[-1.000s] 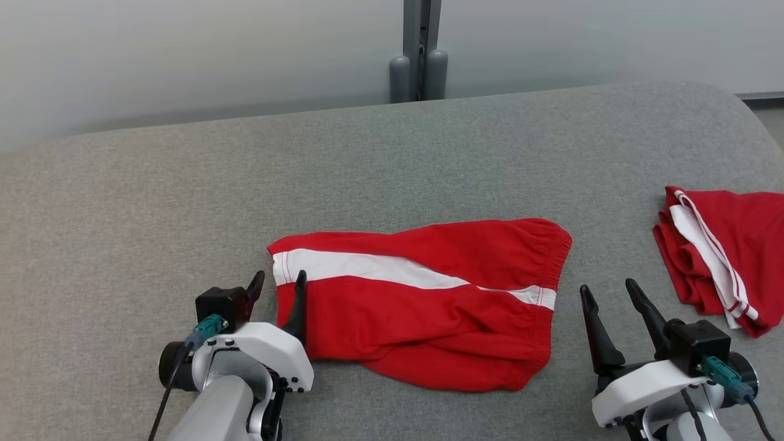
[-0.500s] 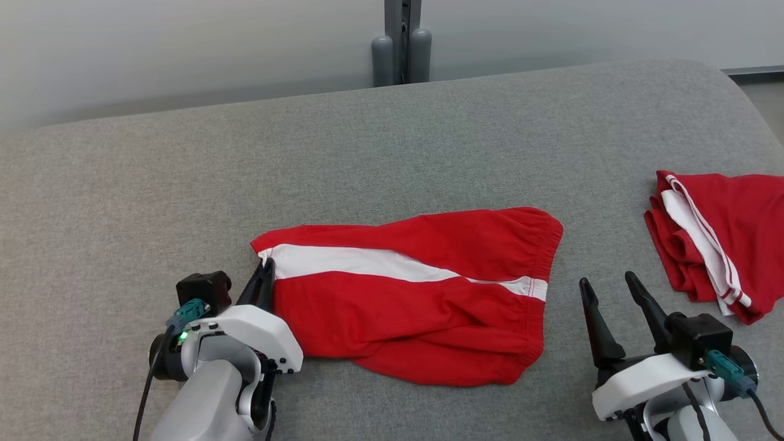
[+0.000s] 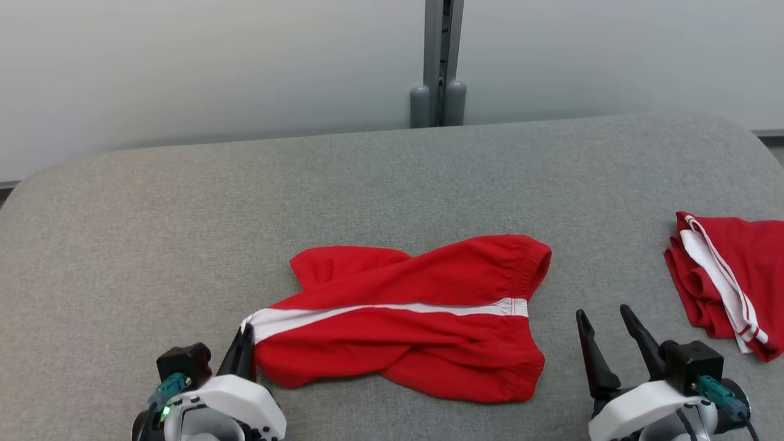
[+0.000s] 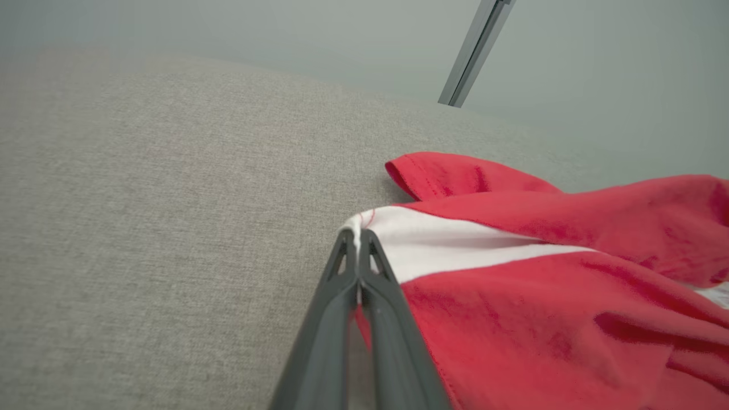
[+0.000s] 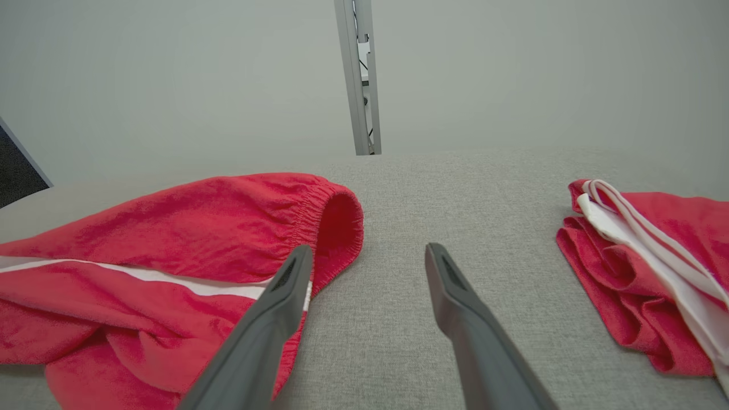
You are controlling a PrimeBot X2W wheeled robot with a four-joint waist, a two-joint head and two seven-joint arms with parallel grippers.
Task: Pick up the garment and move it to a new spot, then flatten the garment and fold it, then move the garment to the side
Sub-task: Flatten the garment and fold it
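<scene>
The left claw (image 3: 245, 335) is pinched fully closed on the corner of the red shorts (image 3: 416, 331), just where the white stripe (image 3: 343, 313) meets the leg hem. The left wrist view shows that hem edge nipped between the tips of the left claw (image 4: 357, 233). Holding a corner rather than a handful looks sensible, since a pull from there should draw the leg out flat instead of bunching it. The rest of the shorts lies rumpled and twisted on the grey table (image 3: 184, 202), stretching away to that claw's right. The right claw (image 3: 602, 313) is spread wide and holds nothing. It waits just beside the elastic waistband (image 5: 336, 222), which sits ahead and to its left, probably ready to take that end. Whether its near finger brushes the cloth is hard to tell. Another folded red garment (image 3: 729, 275) rests well off to its right, out of the way.
</scene>
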